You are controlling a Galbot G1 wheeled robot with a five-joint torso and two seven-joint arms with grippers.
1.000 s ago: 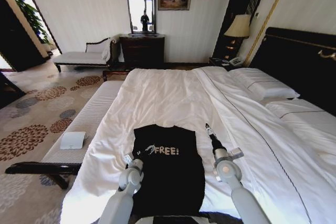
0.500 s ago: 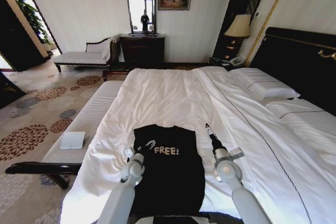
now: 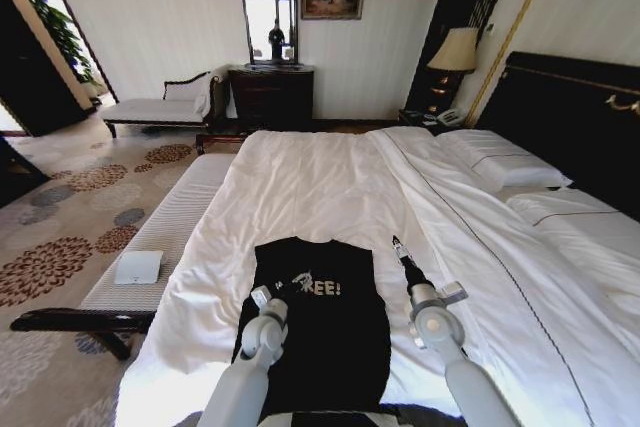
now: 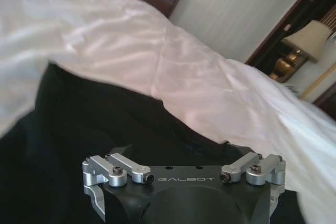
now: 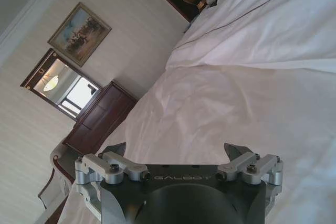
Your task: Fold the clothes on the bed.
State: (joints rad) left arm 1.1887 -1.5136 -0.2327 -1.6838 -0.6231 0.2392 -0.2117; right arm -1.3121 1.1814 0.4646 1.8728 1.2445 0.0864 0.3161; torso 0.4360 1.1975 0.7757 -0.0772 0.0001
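Observation:
The clothes are one black T-shirt (image 3: 322,342) with white lettering, lying narrow and flat on the near part of the bed (image 3: 320,177). My left gripper (image 3: 290,282) hovers open over the shirt's chest and covers the first letter. In the left wrist view the black cloth (image 4: 79,129) lies right below it, with white sheet (image 4: 184,72) beyond. My right gripper (image 3: 397,245) is open above the bare sheet, just right of the shirt's upper edge. Its fingertips (image 5: 118,148) stand wide apart over the white bedding (image 5: 220,103).
White pillows (image 3: 500,159) lie against the dark headboard (image 3: 580,112) at the right. A long bench (image 3: 160,237) with a white box (image 3: 138,267) runs along the bed's left side. Behind stand a chaise (image 3: 155,107), a dresser (image 3: 270,97) and a lamp (image 3: 455,50).
My left gripper has moved right and slightly forward, from the shirt's left edge to over the lettering. The right arm has barely moved.

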